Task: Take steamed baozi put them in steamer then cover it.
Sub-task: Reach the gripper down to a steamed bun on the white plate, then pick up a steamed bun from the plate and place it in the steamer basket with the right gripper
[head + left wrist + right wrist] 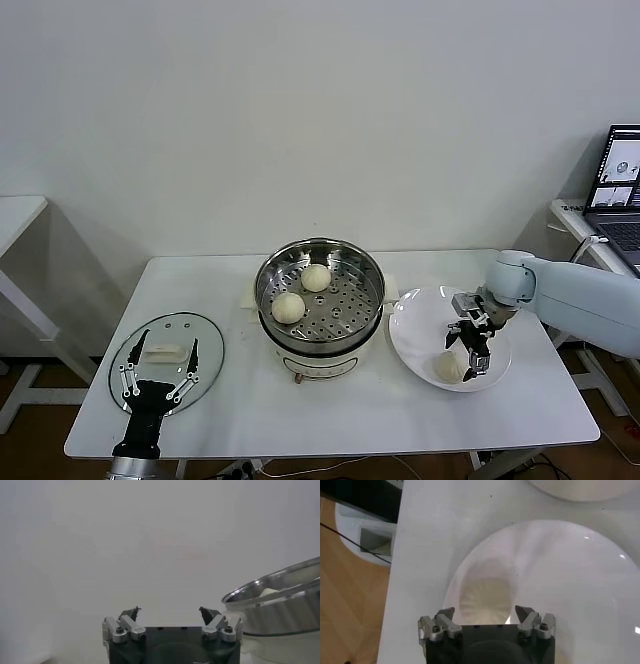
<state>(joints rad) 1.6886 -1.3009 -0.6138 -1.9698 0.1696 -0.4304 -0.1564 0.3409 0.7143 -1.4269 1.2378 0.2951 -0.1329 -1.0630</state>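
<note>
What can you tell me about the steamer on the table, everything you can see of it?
The steamer is a round, shiny stainless-steel pot on a white base, standing upright at the middle of the white table. Inside lies a perforated metal tray dotted with holes. Two pale round baozi rest on that tray. It is uncovered: the glass lid lies flat to its left, a white plate to its right. Neither gripper touches it.
</note>
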